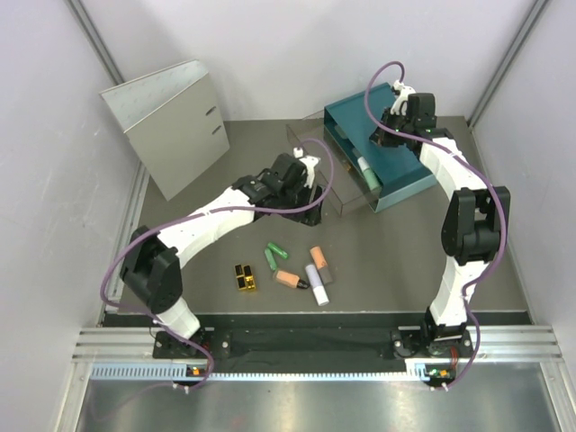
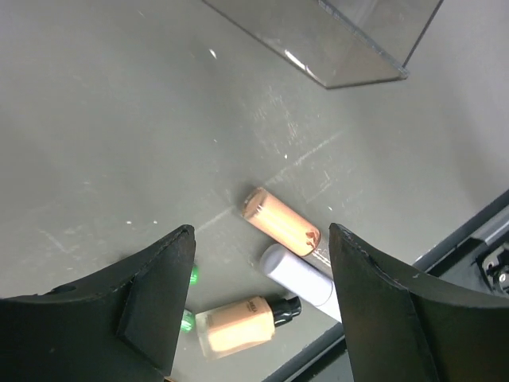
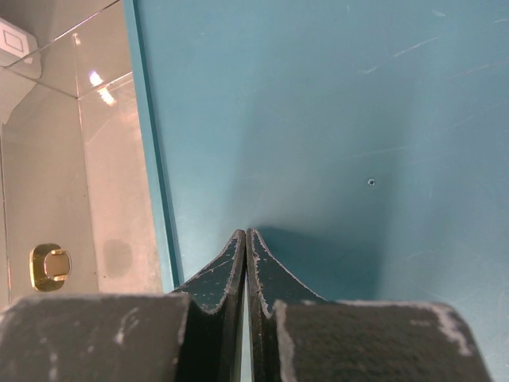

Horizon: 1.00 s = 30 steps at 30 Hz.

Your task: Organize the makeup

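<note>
Near the middle of the surface's near edge the makeup (image 1: 290,280) lies flat, clustered: peach-orange tube (image 1: 319,261) and white-lilac tube (image 1: 317,284) with long axes roughly near-to-far, black-capped peach tube (image 1: 288,279) crosswise, cap toward the right edge, green tubes (image 1: 274,255) and gold-and-black block (image 1: 245,277) to their left. Left gripper (image 2: 261,231) hangs on their far side by the clear box (image 1: 335,180), jaws wide, empty; right gripper (image 3: 246,232), jaws pressed together on nothing, sits over the teal drawer box (image 1: 351,121). Judgement: a pick is in hand; next move calls for dropping onto one tube, jaws across its short axis.

I see matt grey tabletop (image 2: 119,135), scuffed; clear box (image 2: 350,40) upper right glossy plastic; teal box (image 3: 334,103) smooth, satin; peach tube (image 2: 280,221) glossy.
</note>
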Tool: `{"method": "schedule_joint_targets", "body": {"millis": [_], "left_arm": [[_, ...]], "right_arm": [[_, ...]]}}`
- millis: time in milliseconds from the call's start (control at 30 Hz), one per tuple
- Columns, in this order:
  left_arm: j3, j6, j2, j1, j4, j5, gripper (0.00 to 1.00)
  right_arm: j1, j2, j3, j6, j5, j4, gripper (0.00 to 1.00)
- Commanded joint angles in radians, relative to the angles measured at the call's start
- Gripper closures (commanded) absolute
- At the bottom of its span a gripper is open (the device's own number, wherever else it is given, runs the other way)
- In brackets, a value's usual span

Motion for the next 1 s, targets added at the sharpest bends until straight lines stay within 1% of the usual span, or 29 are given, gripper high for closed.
{"method": "schedule_joint_targets", "body": {"millis": [0,167,367,567,733,800,967], "left_arm": [[-0.009,-0.001,0.06,-0.017,-0.012,0.069,0.27],[0.022,0.039,0.164,-0.035,-0.068,0.135,0.26],[-0.03,0.048,0.198,-0.046,-0.045,0.195,0.26],[0.004,0.051,0.249,-0.061,-0.076,0.238,0.26],[-0.001,0.034,0.28,-0.074,-0.065,0.217,0.27],[-0.028,0.011,0.287,-0.075,-0.02,0.203,0.28],[-0.042,-0.013,0.309,-0.083,0.034,0.145,0.29]], "right_arm": [[0.017,0.05,-0.062,-0.012,0.045,-0.143,1.0],[0.02,0.043,-0.077,-0.011,0.045,-0.135,1.0],[0.019,0.039,-0.08,-0.02,0.044,-0.146,1.0],[0.02,0.043,-0.088,-0.015,0.038,-0.143,1.0],[0.022,0.042,-0.1,-0.014,0.03,-0.134,1.0],[0.023,0.046,-0.108,-0.012,0.024,-0.132,1.0],[0.023,0.033,-0.131,-0.011,0.013,-0.121,1.0]]}}
